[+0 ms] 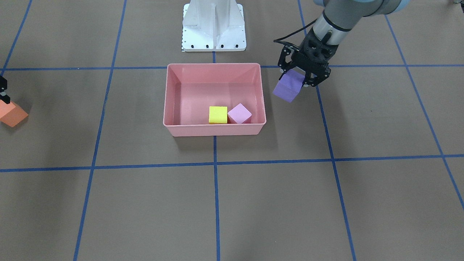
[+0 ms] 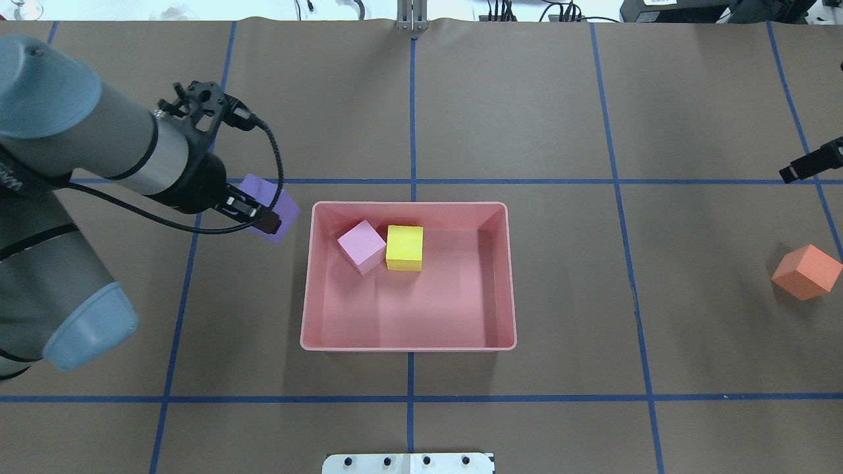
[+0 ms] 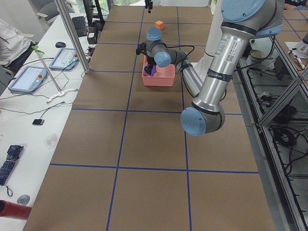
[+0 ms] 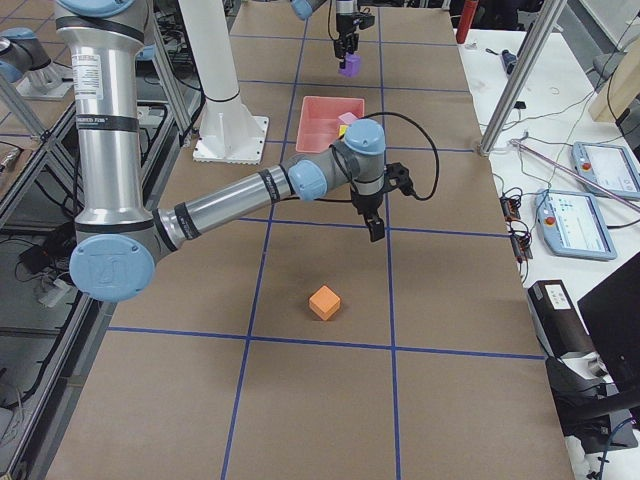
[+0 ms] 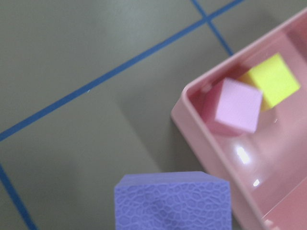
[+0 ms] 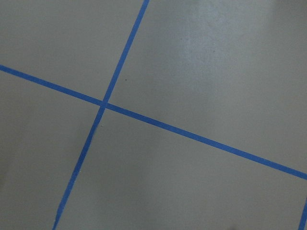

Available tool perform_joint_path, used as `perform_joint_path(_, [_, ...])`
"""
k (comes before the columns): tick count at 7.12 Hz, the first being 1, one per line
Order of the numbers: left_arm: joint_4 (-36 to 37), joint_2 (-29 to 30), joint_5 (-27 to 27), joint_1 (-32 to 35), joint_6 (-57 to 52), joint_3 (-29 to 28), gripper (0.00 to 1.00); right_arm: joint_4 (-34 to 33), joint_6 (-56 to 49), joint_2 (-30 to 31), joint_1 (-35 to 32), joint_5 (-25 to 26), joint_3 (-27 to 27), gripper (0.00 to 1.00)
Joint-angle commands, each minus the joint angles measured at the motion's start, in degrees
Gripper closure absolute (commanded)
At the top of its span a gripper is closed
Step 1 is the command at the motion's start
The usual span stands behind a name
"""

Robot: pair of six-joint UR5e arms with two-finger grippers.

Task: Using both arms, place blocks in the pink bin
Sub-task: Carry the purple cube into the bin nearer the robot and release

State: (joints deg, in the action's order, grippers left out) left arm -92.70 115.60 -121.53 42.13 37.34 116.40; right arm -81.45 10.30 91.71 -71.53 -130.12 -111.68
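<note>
Pink bin (image 1: 214,129) sits at the centre of the front-facing frame on a brown table (image 1: 380,119) crossed by blue tape lines (image 1: 216,203), one of which runs up the lower middle of the frame to the bin's near wall. Inside, against that near wall and toward the lower right corner of the bin, the yellow block (image 1: 218,114) lies square to the walls. The light pink block (image 1: 239,113) is to the right of it, turned at an angle, and the two appear to touch. Level with them at the far left edge of the frame, the orange block (image 1: 12,114) rests on the table, well apart from the bin. The right gripper (image 4: 375,228) hangs above the table near it without touching it, and I cannot tell how its claw stands. Farther back, right of the bin's far right corner, the left gripper (image 1: 295,78) pinches the purple block (image 1: 289,87) between its fingers, holding it tilted, outside the bin and just beside the wall. At the top centre stands the white base (image 1: 214,25).
</note>
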Motion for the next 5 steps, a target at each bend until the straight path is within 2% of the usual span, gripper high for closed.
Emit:
perform_joint_path(1, [3.1, 7.8, 5.9, -6.2, 11.1, -1.6, 0.0, 14.9, -1.7, 9.0, -0.2, -1.5, 3.2, 0.0])
perform_joint_path(2, [3.2, 10.2, 10.0, -9.1, 13.7, -2.8, 0.0, 18.5, -1.8, 10.9, -0.4, -2.3, 4.4, 0.0])
perform_joint_path(5, [3.1, 10.3, 10.2, -9.2, 13.9, -2.8, 0.0, 21.8, -2.5, 12.9, -0.4, -2.1, 6.6, 0.0])
